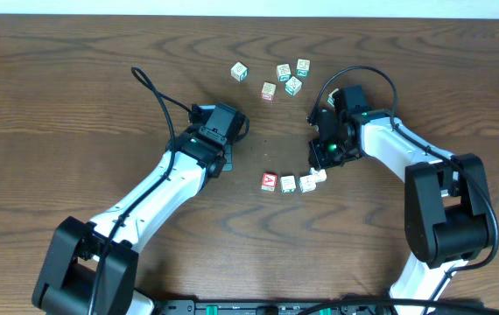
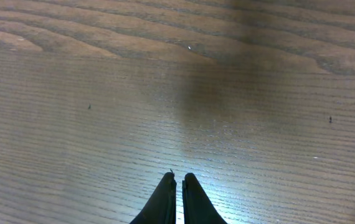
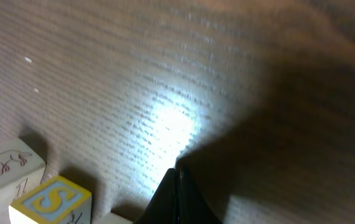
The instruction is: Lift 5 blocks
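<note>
Two shut, empty grippers mean no lift is begun yet: the left gripper [image 2: 179, 177] hangs over the table [image 2: 71, 93] apart from the blocks [image 1: 288, 184], whose row, red "A" block [image 1: 270, 181] first, lies just beside the right gripper [image 3: 177, 171], which should stay shut and nudge the end block toward the row.

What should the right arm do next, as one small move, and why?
Probably keep the right gripper shut and nudge the end block toward the row: its jaws are shut and hold nothing, while the row of blocks lies just beside it, so it can push one with them shut.
</note>
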